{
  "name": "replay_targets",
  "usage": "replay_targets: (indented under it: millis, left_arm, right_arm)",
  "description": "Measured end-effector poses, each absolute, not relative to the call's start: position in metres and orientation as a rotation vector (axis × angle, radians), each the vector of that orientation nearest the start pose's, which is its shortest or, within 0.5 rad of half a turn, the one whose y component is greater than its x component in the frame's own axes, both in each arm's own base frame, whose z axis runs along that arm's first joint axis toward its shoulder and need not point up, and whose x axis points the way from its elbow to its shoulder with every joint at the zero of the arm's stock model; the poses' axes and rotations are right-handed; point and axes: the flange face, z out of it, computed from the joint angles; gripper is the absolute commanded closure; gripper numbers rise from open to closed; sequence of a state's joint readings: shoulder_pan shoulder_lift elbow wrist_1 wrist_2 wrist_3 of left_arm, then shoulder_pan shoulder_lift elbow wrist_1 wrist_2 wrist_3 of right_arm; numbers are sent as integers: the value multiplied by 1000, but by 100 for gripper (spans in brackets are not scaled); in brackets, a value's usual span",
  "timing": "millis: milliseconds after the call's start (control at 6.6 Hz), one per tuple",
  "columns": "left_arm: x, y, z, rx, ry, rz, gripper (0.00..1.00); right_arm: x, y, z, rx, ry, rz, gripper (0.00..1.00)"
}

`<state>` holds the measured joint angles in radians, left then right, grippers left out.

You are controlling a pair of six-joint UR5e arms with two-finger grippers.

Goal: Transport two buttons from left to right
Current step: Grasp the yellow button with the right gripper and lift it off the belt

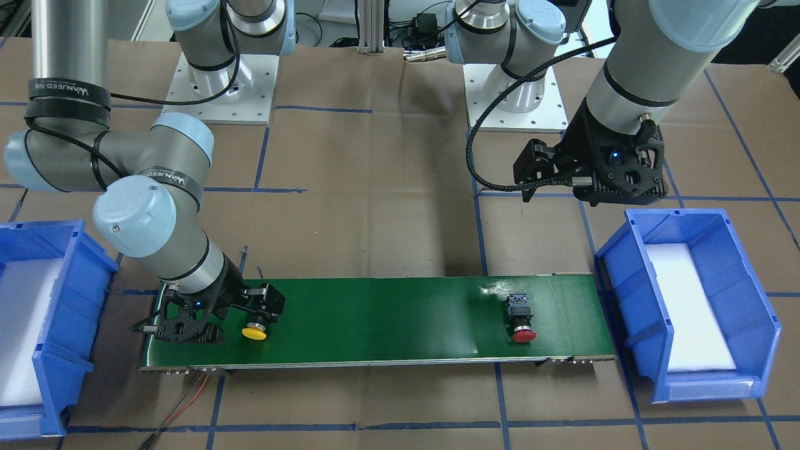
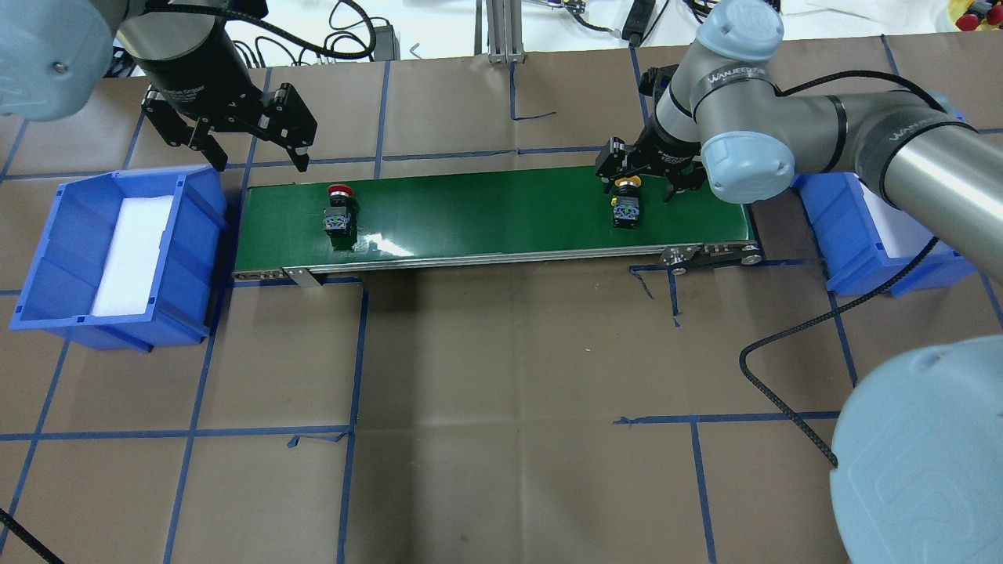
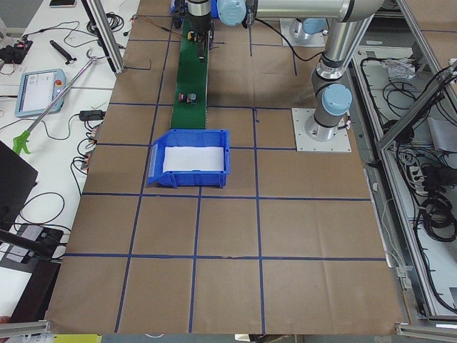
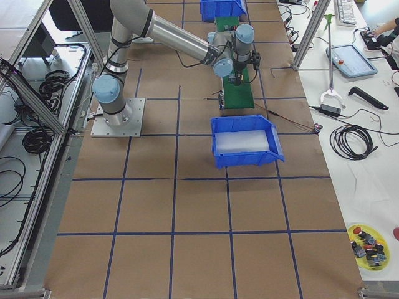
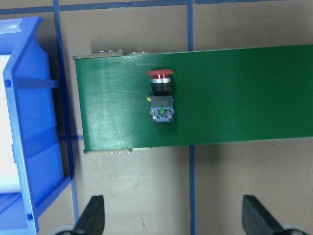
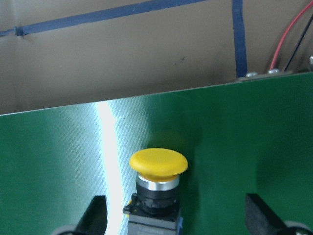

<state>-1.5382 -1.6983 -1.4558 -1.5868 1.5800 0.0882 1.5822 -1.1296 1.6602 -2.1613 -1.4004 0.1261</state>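
Two small push-button switches lie on a long green conveyor belt, which is set across a bench covered in brown paper and gridded with blue tape. In the overhead view, the red-capped button, with a black body and a grey-green block, is found near the belt's 9 o'clock end. The yellow-capped button, of the same build, is found near the 3 o'clock end. Both caps are pointed toward 12 o'clock.

The right gripper is held low over the belt at the yellow-capped button. Its fingers are spread wide on either side, and no contact is seen in the wrist view.

The left gripper is raised above the bench at about 11 o'clock from the red-capped button. It is spread wide with nothing between its fingers.

One open blue plastic bin with a white liner is placed off each belt end: the 9 o'clock bin and the 3 o'clock bin.
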Motion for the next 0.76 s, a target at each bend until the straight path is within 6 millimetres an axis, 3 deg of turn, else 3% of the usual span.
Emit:
replay_targets:
  millis: [152,303,606,758]
  left_arm:
    - [-115,-548,476,85,3133,47,0]
    - [-115,-548,475,84,3133,47,0]
    - [-115,-548,474,86,3134,49,0]
    - [-115,-548,475,87,3134,47,0]
  right_arm:
    - [155,-624,254,164,2989,-69,7]
    - [151,-624,251,169,3034,-70,35]
    - [146,-623,248,165,3086,-57,39]
    - [146,-622,248,165,3090,-47,49]
